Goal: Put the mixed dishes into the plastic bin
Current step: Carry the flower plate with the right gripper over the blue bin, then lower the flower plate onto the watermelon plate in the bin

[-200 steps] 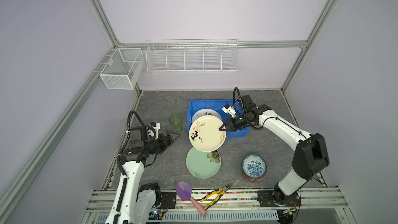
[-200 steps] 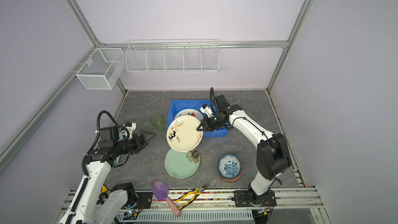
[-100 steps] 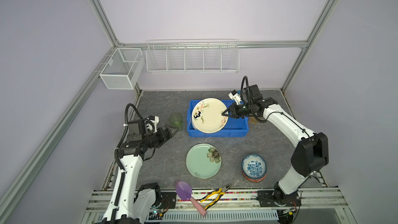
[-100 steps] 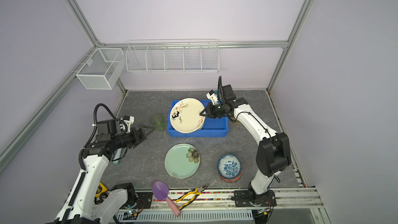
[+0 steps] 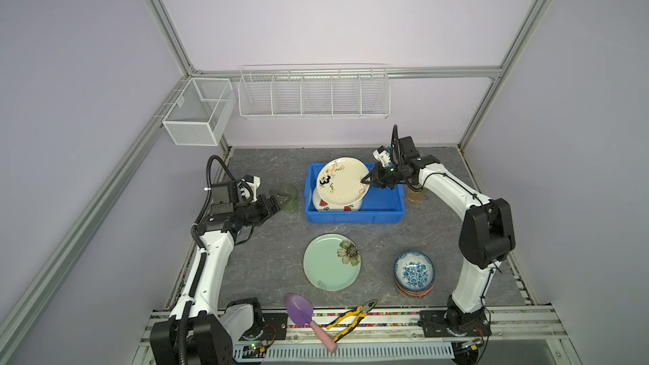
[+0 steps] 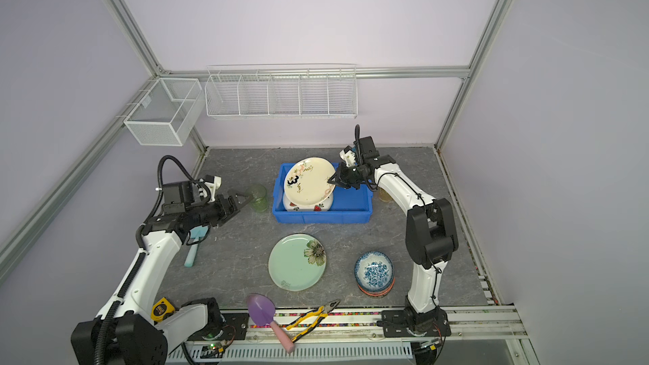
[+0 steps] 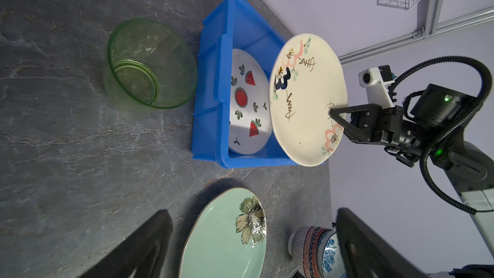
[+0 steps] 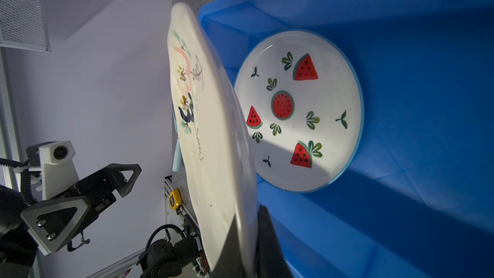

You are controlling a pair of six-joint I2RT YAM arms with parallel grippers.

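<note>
My right gripper [image 5: 365, 180] [image 8: 250, 217] is shut on the rim of the cream plate [image 5: 342, 180] [image 7: 307, 97]. It holds the plate tilted above the blue plastic bin [image 5: 351, 217] [image 8: 401, 209]. A watermelon plate [image 5: 321, 205] [image 8: 299, 110] lies in the bin under it. My left gripper [image 6: 244, 201] is open, just short of the green tumbler [image 5: 288, 198] [image 7: 149, 65] that stands left of the bin. A pale green flower plate [image 5: 332, 263] and a stack of bowls [image 5: 414, 273], blue floral on top, sit on the table in front. An amber tumbler [image 5: 416, 194] is partly hidden behind my right arm.
A purple trowel [image 5: 298, 308] and yellow-handled pliers [image 5: 351, 316] lie at the front edge. A teal trowel [image 6: 193, 251] lies under my left arm, with a yellow tape measure [image 6: 159, 310] near its base. White wire baskets [image 5: 314, 91] hang on the back wall.
My right gripper carried the cream plate from above the table back over the bin. My left gripper moved forward toward the green tumbler, still open.
</note>
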